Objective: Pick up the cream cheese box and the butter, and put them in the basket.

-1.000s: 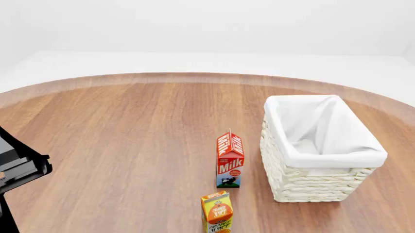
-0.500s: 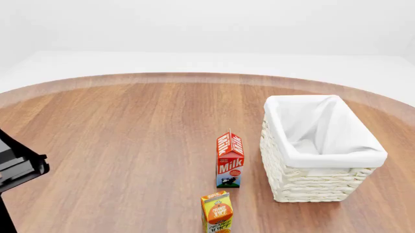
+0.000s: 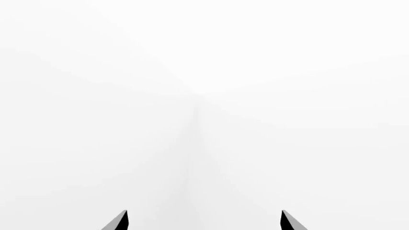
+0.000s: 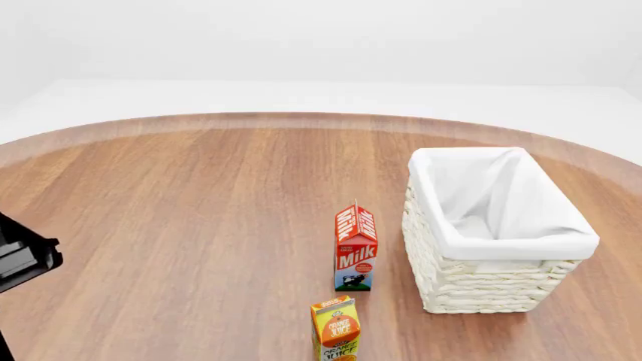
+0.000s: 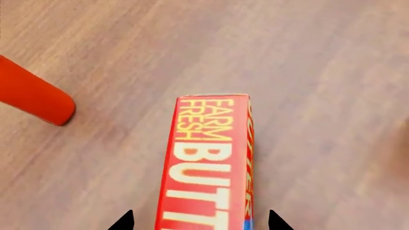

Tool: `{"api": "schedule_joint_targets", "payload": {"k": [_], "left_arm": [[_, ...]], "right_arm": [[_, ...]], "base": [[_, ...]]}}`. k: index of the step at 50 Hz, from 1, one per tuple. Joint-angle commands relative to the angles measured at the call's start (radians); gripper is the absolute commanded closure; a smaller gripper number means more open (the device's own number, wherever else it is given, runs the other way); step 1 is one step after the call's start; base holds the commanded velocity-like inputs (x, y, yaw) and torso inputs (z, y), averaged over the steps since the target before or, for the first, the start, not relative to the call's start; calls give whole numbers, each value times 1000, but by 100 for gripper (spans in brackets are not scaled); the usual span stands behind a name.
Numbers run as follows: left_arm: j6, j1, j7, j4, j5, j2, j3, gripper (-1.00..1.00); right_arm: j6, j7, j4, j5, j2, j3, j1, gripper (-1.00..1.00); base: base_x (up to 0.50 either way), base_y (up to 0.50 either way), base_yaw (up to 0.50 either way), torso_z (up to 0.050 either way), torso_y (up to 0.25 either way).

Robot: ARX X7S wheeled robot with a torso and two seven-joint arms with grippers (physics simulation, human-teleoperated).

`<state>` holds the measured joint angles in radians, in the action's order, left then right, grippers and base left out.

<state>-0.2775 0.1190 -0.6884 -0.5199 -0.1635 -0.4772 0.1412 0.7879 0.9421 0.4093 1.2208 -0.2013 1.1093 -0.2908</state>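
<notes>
1. The butter (image 5: pixel 208 163), a red-orange box with yellow lettering, lies on the wooden bench (image 4: pixel 201 210). It shows only in the right wrist view, reaching down to the picture's lower edge.
2. The right claw (image 5: pixel 200 221) hangs over the butter with its two dark tips spread, one on either side of the box's width. Whether the tips touch the box cannot be told; it looks bracketed, not yet pinched.
3. A rounded red object (image 5: pixel 32 98), cut off by the frame edge, lies on the bench near the butter but apart from it.
4. The cream cheese box does not show in any view.
5. The basket (image 4: pixel 471 289), cream woven with a white cloth liner, stands at the right of the head view. What shows of its inside holds nothing, so neither item seems delivered and both placements look still to do.
6. A milk carton (image 4: pixel 355 248) stands just beside the basket, and an orange juice carton (image 4: pixel 335 329) stands nearer the robot.
7. The left claw (image 3: pixel 203 221) faces blank white, its tips spread and holding nothing.
</notes>
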Motion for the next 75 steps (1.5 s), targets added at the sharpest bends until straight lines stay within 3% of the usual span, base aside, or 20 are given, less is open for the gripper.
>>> {"api": "schedule_joint_targets", "payload": {"k": [1, 24, 25, 50, 61, 75], "left_arm": [[-11, 4, 24, 6, 3, 19, 32, -100], [-14, 9, 16, 9, -6, 16, 52, -100], [-14, 9, 15, 8, -6, 16, 53, -100], [-13, 12, 13, 4, -10, 13, 59, -100], [-15, 13, 12, 4, -11, 14, 59, -100], [-16, 13, 12, 6, -13, 13, 61, -100]], "right_arm": [[-12, -51, -47, 7, 21, -30, 1, -100], [-13, -94, -106, 1, 29, -1, -7, -100], [-17, -102, -105, -9, 29, 3, -10, 100], [-51, -64, -45, -120, 13, 29, -47, 100], [31, 248, 375, -64, 51, -81, -251, 100], [57, 425, 488, 110, 69, -186, -399, 100]], "base": [[0, 0, 0, 0, 0], [0, 0, 0, 0, 0], [0, 0, 0, 0, 0], [1, 1, 1, 0, 0], [0, 0, 0, 0, 1], [0, 0, 0, 0, 1]]}}
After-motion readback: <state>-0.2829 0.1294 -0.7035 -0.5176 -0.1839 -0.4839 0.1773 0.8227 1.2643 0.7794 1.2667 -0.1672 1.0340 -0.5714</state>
